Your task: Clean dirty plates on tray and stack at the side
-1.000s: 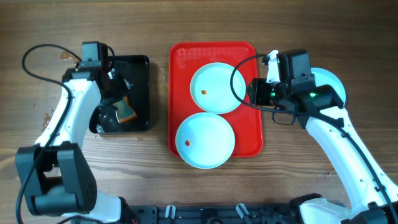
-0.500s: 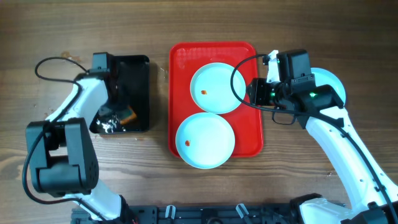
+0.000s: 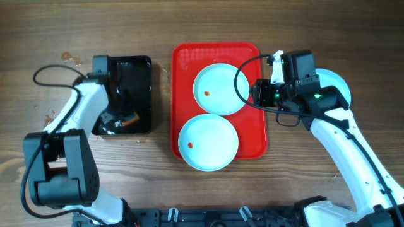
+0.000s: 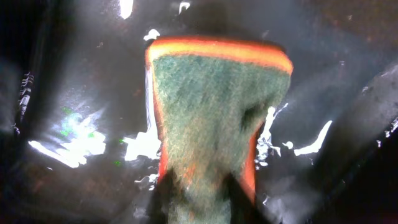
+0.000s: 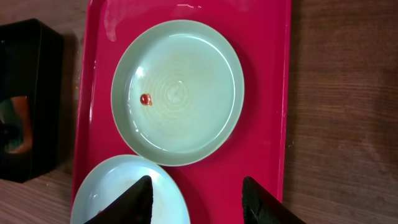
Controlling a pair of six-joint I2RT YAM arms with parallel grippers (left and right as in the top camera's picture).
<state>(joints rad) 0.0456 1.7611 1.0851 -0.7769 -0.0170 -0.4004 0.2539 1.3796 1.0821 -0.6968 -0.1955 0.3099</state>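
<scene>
While both arms sit at the table (image 3: 315, 25), the count reads: three plates, one red tray (image 3: 182, 75), one black tray (image 3: 140, 69), one sponge (image 4: 217, 118). Far plate (image 3: 218, 88) lies on the red tray's far half and carries one reddish spot left of centre. Near plate (image 3: 208, 142) lies on the tray's near half, its edge hanging over the near rim, also with one spot near its left side. Third plate (image 3: 338, 79) lies on the wood just right of the red tray, partly under the right arm. Black tray sits left of the red tray, apart from it, wet and shiny inside. Right gripper (image 5: 196, 186) hovers over the red tray's right side, fingers apart, nothing between them. Left gripper (image 4: 199, 205) is down in the black tray at the sponge's narrow end; sponge shows green scouring face up with orange edges; cannot tell whether the jaws pinch it or have let go. Versus one second ago: left arm has folded in closer to the black tray and the sponge lies slightly nearer its near end; plates, red tray and right arm unchanged.
</scene>
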